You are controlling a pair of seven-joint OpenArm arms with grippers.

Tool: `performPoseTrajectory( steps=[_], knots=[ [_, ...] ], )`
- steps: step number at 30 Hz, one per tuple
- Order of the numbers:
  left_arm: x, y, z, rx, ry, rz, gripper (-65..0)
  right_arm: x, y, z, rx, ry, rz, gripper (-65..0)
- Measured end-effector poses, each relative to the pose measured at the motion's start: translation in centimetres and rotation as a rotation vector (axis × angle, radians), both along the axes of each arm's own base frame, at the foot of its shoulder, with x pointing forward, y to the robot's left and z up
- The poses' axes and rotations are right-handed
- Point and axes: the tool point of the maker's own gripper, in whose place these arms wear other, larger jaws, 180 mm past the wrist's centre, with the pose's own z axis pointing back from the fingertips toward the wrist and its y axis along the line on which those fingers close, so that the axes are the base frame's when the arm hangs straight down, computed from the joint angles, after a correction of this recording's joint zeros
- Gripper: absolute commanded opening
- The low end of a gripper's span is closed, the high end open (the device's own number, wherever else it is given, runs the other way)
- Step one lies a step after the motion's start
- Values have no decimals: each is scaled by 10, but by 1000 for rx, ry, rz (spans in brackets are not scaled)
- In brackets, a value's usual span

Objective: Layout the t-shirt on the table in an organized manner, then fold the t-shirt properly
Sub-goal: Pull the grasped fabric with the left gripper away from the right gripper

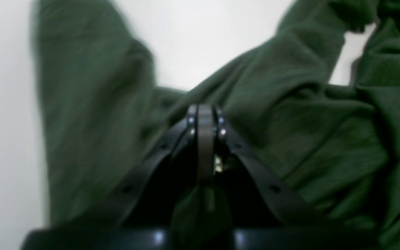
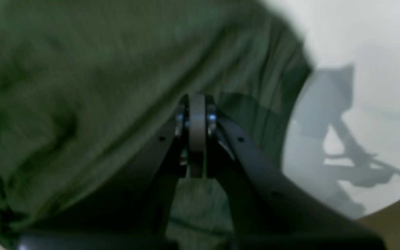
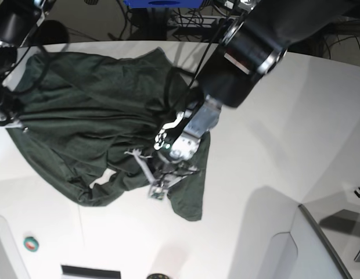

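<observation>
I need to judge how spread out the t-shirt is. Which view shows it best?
The base view: the whole t-shirt shows there, bunched and wrinkled on the table. Both wrist views show only blurred green folds close up.

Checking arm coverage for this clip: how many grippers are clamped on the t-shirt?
2. The left gripper pinches the t-shirt near its lower middle; the right gripper grips fabric at the far side, mostly out of the base view.

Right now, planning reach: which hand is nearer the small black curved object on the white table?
Left. Left hand, shut on the dark green t-shirt, is mid-table; the right hand grips its side farthest from the object.
</observation>
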Motion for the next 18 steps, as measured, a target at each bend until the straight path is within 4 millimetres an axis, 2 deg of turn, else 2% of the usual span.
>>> performPoseTrajectory(
  steps=[2,5,7,9,12,15,18],
  knots=[
    [4,-1,-3,12,17,-13,-650,-1,2,-3,13,5,-1,-650],
    [-1,14,-19,51,56,6,-650,-8,-1,-20,12,52,4,-650],
    [-4,35,-29,73,58,23,-650,-12,2,-35,28,88,15,-650],
    [1,58,-31,106,60,44,-650,0,-7,-41,33,71,0,-650],
    [10,105,-30,183,37,124,-650,16,-25,-45,39,66,-35,-650],
    [12,142,-30,246,9,187,-650,16,-37,-48,29,45,-50,-650],
    [12,175,-30,293,5,224,-650,16,-38,-48,25,41,-53,-650]
  ],
)
